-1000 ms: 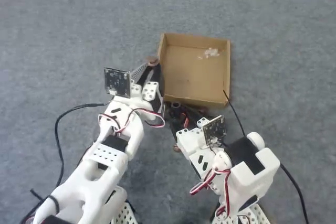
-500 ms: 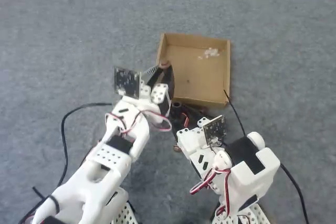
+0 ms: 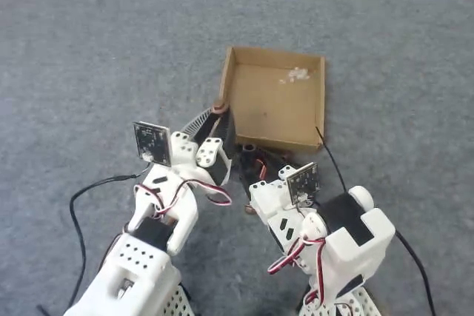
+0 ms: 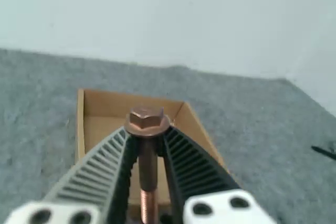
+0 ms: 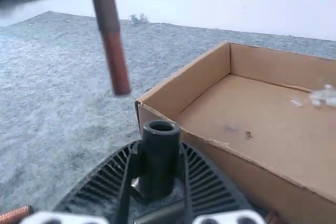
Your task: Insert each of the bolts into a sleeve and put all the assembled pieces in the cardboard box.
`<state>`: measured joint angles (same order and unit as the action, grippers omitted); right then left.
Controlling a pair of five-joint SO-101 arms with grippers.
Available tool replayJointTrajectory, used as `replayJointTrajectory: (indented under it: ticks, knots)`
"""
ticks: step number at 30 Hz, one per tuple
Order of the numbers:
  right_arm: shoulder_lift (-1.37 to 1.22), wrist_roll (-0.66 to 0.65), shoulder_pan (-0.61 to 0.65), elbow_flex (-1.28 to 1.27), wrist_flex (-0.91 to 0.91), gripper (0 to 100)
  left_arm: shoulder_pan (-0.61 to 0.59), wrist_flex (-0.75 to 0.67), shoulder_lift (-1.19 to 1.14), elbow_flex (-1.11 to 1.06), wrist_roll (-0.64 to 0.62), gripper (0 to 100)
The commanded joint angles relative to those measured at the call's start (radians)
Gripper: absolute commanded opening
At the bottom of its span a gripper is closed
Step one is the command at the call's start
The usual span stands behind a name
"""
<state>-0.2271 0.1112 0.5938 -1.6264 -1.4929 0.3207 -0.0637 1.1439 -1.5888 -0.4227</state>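
Note:
My left gripper is shut on a copper bolt, hex head at the fingertips and threaded shaft between the fingers. It hangs just outside the near left wall of the cardboard box. My right gripper is shut on a black sleeve, held upright with its open bore facing up, beside the box's near corner. In the right wrist view the bolt's shaft hangs above the sleeve and off to one side, apart from it.
Small white scraps lie in the box's far corner. Another copper bolt lies on the grey carpet by the right arm. A black cable runs past the box's near right corner.
The left gripper, still holding the bolt, swung over the box's left wall and then drew back toward its base. The right arm and its sleeve stayed still.

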Motion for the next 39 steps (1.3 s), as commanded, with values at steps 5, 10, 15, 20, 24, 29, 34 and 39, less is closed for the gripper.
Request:
replayJointTrajectory:
  ticks: [5, 10, 15, 20, 24, 29, 34, 39]
  knots:
    - [0.002, 0.002, 0.002, 0.025, 0.019, 0.6, -0.005, 0.252, 0.061, 0.148, -0.017, 1]
    - [0.002, 0.002, 0.002, 0.026, 0.021, 0.6, -0.005, 0.255, -0.008, 0.211, -0.017, 1]
    - [0.002, 0.002, 0.001, 0.028, 0.022, 0.6, -0.008, 0.259, -0.293, 0.384, -0.017, 1]
    - [0.002, 0.002, -0.001, 0.029, 0.022, 0.6, -0.015, 0.267, -0.466, 0.481, -0.014, 1]
    - [0.004, 0.002, 0.002, 0.025, 0.021, 0.6, -0.012, 0.503, -0.47, 0.595, -0.014, 1]
    - [0.004, -0.084, 0.033, 0.023, 0.018, 0.6, -0.051, 0.827, -0.479, 0.794, -0.012, 1]
    - [0.004, -0.095, 0.051, 0.029, 0.019, 0.6, -0.052, 0.738, -0.48, 0.734, -0.012, 1]
    - [0.004, -0.095, 0.068, 0.034, 0.022, 0.6, -0.052, 0.62, -0.479, 0.639, -0.012, 1]
